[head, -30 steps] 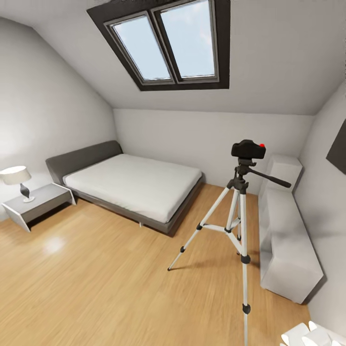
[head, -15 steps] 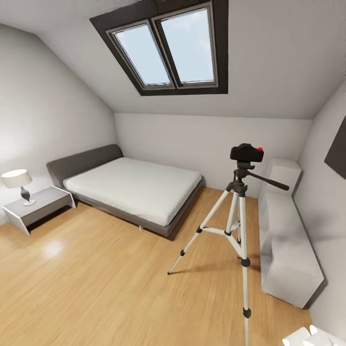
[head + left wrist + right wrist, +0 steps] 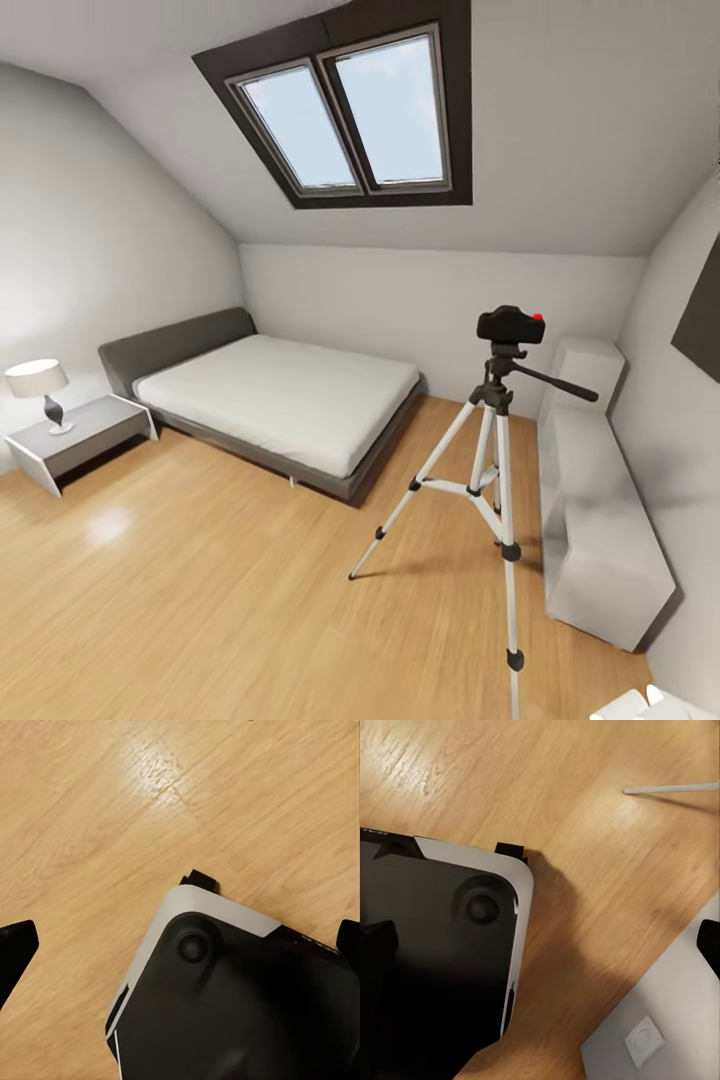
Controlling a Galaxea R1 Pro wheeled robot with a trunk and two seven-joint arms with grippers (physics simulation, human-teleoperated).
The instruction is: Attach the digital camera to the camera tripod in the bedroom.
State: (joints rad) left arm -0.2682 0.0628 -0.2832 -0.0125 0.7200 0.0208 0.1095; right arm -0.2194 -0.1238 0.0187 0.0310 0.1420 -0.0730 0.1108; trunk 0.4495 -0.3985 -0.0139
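Black and boxy, the camera with its red button already sits on the head of the tripod, so the mounting looks done, though whether it is locked on cannot be told. The tripod stands upright on the wooden floor, right of centre in the head view, its pan handle pointing right toward the white cabinet just beside it. Both wrist views look straight down at floor and the robot's dark base, so both arms hang low and the camera stands well above and ahead of them; by its place in the head view the right arm would be nearer. The left pincer and the right pincer show fingertips at opposite frame edges, spread and empty. Beyond, a grey-framed bed lies under the skylight.
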